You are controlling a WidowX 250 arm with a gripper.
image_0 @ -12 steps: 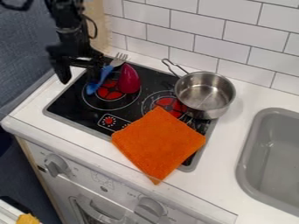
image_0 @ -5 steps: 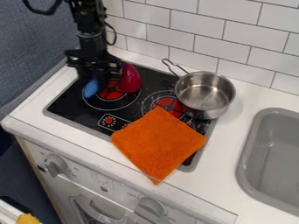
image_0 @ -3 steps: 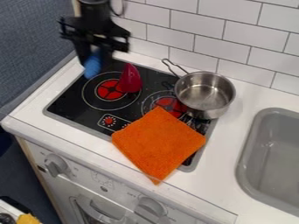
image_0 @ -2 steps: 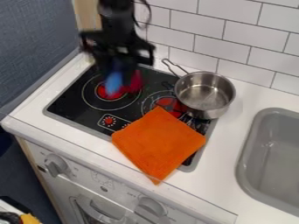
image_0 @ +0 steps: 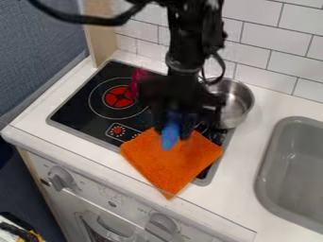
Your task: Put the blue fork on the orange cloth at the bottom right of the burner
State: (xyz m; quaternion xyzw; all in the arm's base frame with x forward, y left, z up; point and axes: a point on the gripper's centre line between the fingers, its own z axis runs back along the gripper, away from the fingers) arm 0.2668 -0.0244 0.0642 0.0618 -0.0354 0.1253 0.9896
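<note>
The gripper (image_0: 172,125) hung over the upper part of the orange cloth (image_0: 174,172), its jaws clamped on the blue fork (image_0: 170,138); whether the fork touched the cloth I couldn't tell. The pot (image_0: 238,100) stood to the cloth's upper right, the sink (image_0: 269,153) to its right.

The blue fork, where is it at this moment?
In the camera view, the blue fork is near the middle, held by the gripper, in front of the upper part of the orange cloth.
</note>
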